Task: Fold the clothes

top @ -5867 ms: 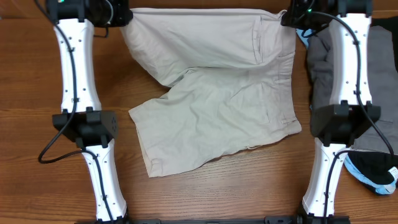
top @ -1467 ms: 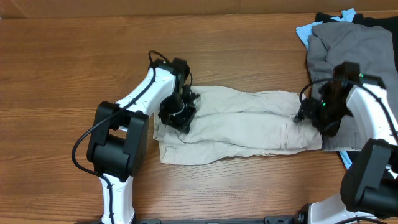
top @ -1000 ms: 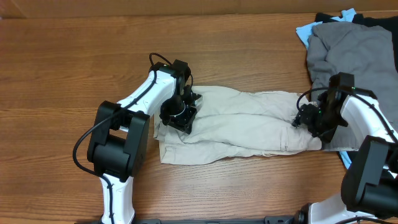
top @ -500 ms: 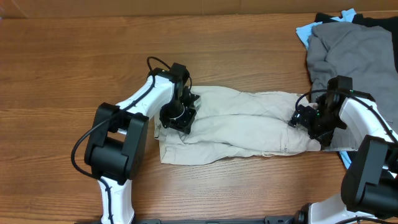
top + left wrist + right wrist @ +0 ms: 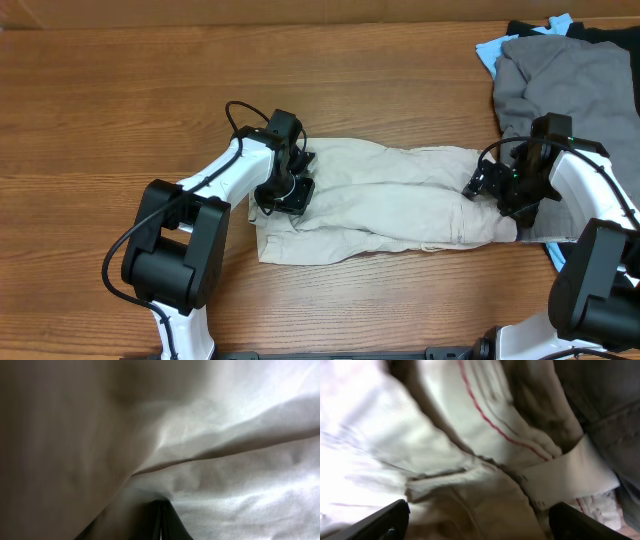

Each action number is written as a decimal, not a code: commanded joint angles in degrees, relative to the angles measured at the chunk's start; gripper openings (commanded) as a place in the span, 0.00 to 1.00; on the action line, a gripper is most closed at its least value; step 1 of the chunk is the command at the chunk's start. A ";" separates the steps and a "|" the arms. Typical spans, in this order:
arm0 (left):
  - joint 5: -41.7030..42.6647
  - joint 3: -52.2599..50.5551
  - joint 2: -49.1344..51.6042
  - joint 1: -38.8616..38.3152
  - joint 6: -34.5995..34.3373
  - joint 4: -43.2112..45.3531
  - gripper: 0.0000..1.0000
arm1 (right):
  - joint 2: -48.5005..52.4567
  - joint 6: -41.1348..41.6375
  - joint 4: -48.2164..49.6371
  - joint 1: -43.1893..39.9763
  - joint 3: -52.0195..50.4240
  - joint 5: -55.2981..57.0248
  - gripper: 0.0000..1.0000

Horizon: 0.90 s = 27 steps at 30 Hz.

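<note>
While the table (image 5: 100, 120) looks the same as a second ago, the shorts (image 5: 400, 200) are now a long, narrow band across its middle; some seconds ago they were spread wide, with the far edge held up by both grippers. So the first fold, lengthwise, seems done. The grey pile (image 5: 580, 70) waits at the far right, just beside the waistband end, and looks untouched.

The smaller changes are at the two ends. On the left end, the left gripper (image 5: 285, 190) has pressed its jaws together in the last second. Its wrist view shows only cloth close around the tips, so I judge that it pinches a fold of the shorts. On the right end, the right gripper (image 5: 480, 185) has spread its jaws wide over the waistband and holds nothing now.

This probably means that the left side prepares to pull the band toward the left, while the right side has let go.
</note>
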 commanded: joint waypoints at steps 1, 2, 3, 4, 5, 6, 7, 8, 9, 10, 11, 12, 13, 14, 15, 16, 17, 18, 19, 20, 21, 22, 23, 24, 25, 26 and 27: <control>-19.93 -3.98 6.56 3.34 -2.75 2.19 0.04 | -0.48 0.09 -0.11 -0.07 1.42 -0.66 0.93; -20.37 -3.98 6.56 4.28 -2.73 2.54 0.04 | -0.48 0.11 -0.15 -0.07 1.42 -0.66 0.93; -20.83 -3.98 6.56 5.38 -2.73 2.91 0.04 | -0.48 0.11 -0.15 -0.07 1.42 -0.66 0.93; -21.53 -3.98 6.56 6.40 -2.73 3.19 0.04 | -0.48 0.11 -0.13 -0.07 1.42 -0.68 0.93; -22.23 -3.98 6.56 7.41 -2.73 3.56 0.04 | -0.48 0.11 -0.09 -0.07 1.42 -0.70 0.93; -23.21 -3.98 6.56 8.50 -2.73 3.93 0.04 | -0.48 0.11 -0.04 -0.07 1.42 -0.92 0.93; -23.98 -3.98 6.56 9.73 -2.71 4.37 0.04 | -0.48 0.11 0.09 -0.07 1.42 -1.16 0.93; -24.87 -3.98 6.56 10.73 -2.71 4.74 0.04 | -0.48 0.11 0.15 -0.07 1.42 -1.31 0.94; -26.29 -3.98 6.56 12.13 -2.69 5.33 0.04 | -0.48 0.11 0.22 -0.07 1.42 -1.31 0.94; -27.30 -3.98 6.56 13.27 -2.67 5.95 0.04 | -0.48 0.11 0.28 -0.07 1.42 -1.31 0.94; -28.00 -3.98 6.56 14.40 -2.62 6.60 0.04 | -0.48 0.11 0.33 -0.07 1.40 -1.31 0.94; -28.41 -3.98 6.56 15.56 -2.16 7.50 0.04 | -0.48 0.09 0.37 -0.07 1.40 -1.31 0.94; -28.39 -3.98 6.56 16.85 -1.79 8.66 0.04 | -0.48 0.09 0.42 -0.07 1.40 -1.31 0.95; -28.28 -3.96 6.56 18.03 -1.62 9.79 0.04 | -0.48 0.09 0.50 -0.07 1.40 -1.38 0.95; -28.15 -3.93 6.56 19.04 -1.60 10.67 0.04 | -0.48 -0.07 0.57 -0.07 1.40 -1.95 0.95; -27.69 -3.89 6.56 19.93 -1.27 11.21 0.04 | -0.48 -0.39 0.59 -0.02 1.40 -2.84 0.95; -27.08 -3.80 6.56 20.44 -0.35 11.52 0.04 | -0.48 -0.63 0.57 0.07 1.40 -3.76 0.95; -26.21 -3.43 6.56 20.94 1.20 11.45 0.04 | -0.48 -1.68 0.59 0.46 1.38 -5.77 0.95; -25.64 -2.95 6.56 21.05 2.38 11.10 0.04 | -0.48 -1.68 0.59 0.92 1.33 -6.80 0.95; -25.44 -2.12 6.54 21.05 3.06 10.21 0.04 | -0.48 -1.66 0.59 1.55 1.33 -7.43 0.95; -25.46 -1.07 6.51 20.94 3.13 8.96 0.04 | -0.48 -1.66 0.59 2.08 1.33 -7.82 0.95; -25.22 2.01 6.51 20.57 3.10 5.27 0.04 | -0.48 -1.64 0.81 3.76 1.33 -8.52 0.95; -24.70 4.33 6.43 20.35 3.10 2.60 0.04 | -0.48 -1.60 1.01 4.59 1.33 -8.98 0.95; -24.24 6.69 6.38 20.15 3.08 0.07 0.04 | -0.48 -1.60 1.11 5.22 1.33 -9.66 0.95; -23.56 9.20 6.32 19.98 3.10 -2.56 0.04 | -0.48 -1.60 1.22 5.88 1.33 -10.56 0.95; -22.91 12.04 6.29 19.80 3.13 -5.25 0.04 | -0.48 -1.60 1.25 6.38 1.33 -11.26 0.95; -21.92 15.54 6.25 19.67 3.15 -8.41 0.04 | -0.48 -1.49 1.25 6.91 1.33 -11.85 0.95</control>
